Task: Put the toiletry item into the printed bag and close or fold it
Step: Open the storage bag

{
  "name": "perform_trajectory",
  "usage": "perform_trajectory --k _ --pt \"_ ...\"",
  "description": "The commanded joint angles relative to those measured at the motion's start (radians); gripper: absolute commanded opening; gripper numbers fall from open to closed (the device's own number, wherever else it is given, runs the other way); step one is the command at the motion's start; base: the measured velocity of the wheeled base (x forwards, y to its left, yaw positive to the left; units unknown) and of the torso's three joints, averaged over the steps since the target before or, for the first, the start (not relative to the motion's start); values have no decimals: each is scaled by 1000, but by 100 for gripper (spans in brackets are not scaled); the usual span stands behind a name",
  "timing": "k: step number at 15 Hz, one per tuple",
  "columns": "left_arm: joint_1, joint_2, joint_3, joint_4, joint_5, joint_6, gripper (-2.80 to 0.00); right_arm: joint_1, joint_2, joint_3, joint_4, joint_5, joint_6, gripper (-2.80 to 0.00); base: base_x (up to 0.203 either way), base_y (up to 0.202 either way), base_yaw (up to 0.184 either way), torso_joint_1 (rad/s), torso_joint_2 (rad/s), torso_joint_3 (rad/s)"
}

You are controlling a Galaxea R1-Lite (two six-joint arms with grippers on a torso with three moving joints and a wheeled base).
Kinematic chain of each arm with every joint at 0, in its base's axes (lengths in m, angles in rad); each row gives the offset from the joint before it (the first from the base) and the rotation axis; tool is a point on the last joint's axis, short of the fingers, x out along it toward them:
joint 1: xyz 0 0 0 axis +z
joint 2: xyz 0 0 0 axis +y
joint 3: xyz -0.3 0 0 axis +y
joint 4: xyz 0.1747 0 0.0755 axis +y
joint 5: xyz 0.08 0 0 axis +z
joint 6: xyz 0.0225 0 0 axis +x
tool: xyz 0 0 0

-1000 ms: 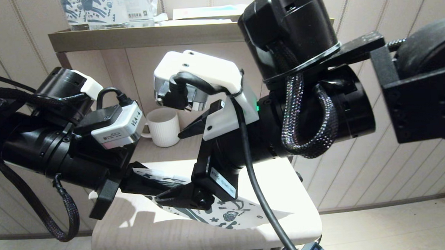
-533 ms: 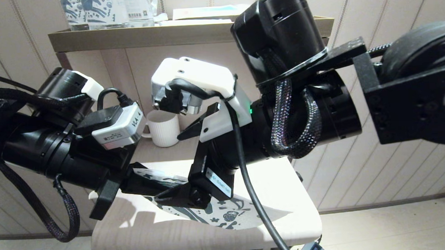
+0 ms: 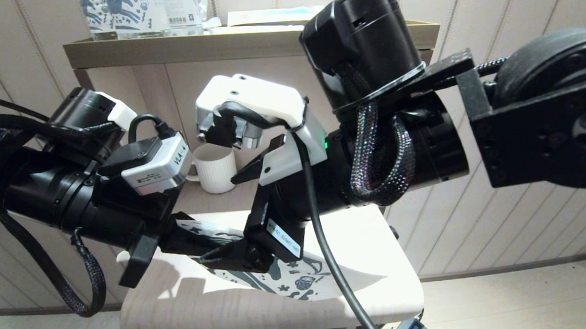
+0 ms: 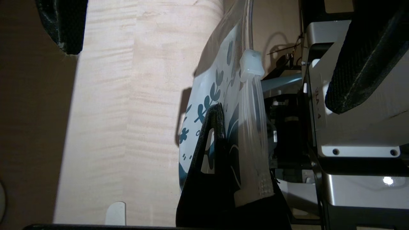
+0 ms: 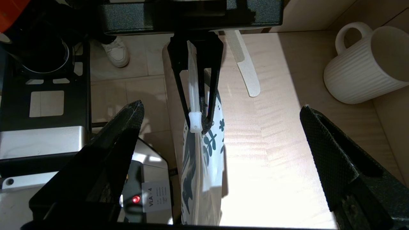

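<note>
The printed bag (image 3: 298, 283) is held raised on edge above the pale wooden surface (image 3: 190, 307), its zip-seal edge pinched between the closed fingers of the left gripper (image 5: 196, 123), with the white slider (image 5: 194, 121) sitting just at the fingertips. The right gripper (image 5: 220, 134) is held facing the bag's far end, its fingers (image 5: 335, 150) spread wide on either side of the bag and not touching it. The toiletry item (image 5: 244, 68), a slim white comb, is seen lying flat on the surface beside the bag, outside it. A white ribbed mug (image 5: 367, 64) is standing nearby.
</note>
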Motion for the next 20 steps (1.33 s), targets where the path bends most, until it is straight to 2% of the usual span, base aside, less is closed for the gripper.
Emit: perform_trajectory --k 1,4,5,20 --pt "1 1 -3 3 -4 5 -280 0 1 3 2 2 -4 0 0 0 0 0 0 0" --pt "0 3 -5 3 -4 4 -280 -2 3 7 -1 2 -5 0 0 0 0 0 0 0" --pt "0 1 -3 4 -4 4 -280 -2 3 8 -1 1 -5 -280 0 0 0 0 0 0" --pt "0 3 -3 3 -9 6 -280 -15 4 16 1 2 -4 -280 0 0 0 0 0 0"
